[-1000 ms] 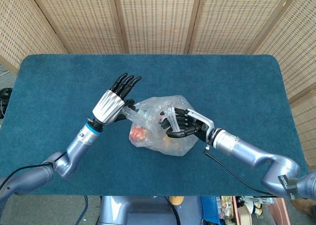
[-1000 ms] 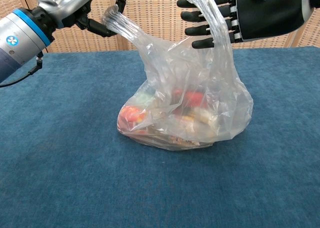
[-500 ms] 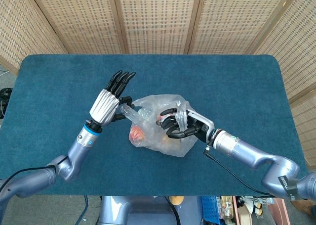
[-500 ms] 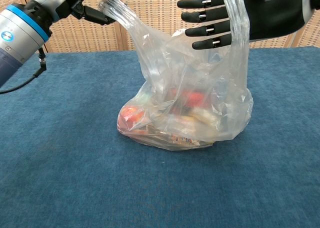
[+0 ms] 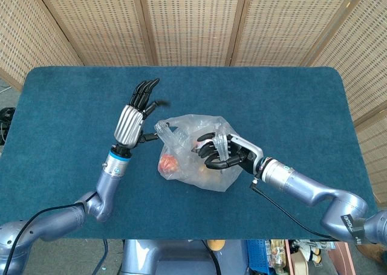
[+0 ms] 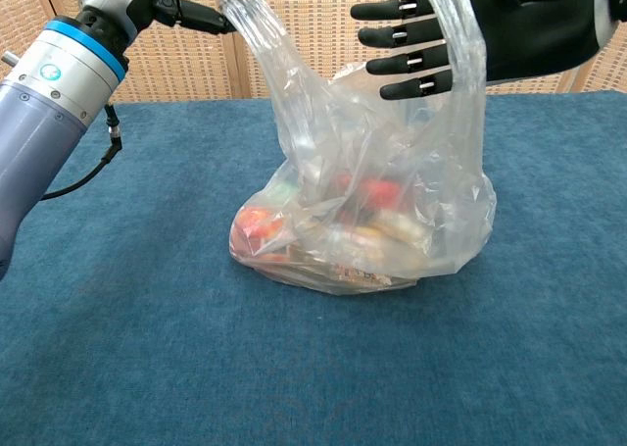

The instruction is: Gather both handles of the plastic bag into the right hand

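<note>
Blue felt table point(image 5: 290, 100), wicker screens point(image 5: 193, 21) behind. Your plastic bag point(image 5: 196, 157) sits mid-frame, food inside. One handle point(image 6: 460, 54) is draped over your right hand point(image 5: 225, 154), fingers point(image 6: 416, 64) straight and spread. The other handle point(image 6: 253, 20), upper left of chest view, hangs on your left hand's thumb, remaining fingers extended. Both handles are raised and well apart.

- The plastic bag point(image 6: 362, 211) sits on the blue counter point(image 6: 118, 348), red items showing inside.
- The left hand point(image 6: 162, 5) holds one handle point(image 6: 257, 29) up on its thumb.
- The other handle point(image 6: 460, 44) drapes over the right hand point(image 6: 490, 29), whose fingers point(image 6: 407, 36) stretch straight.
</note>
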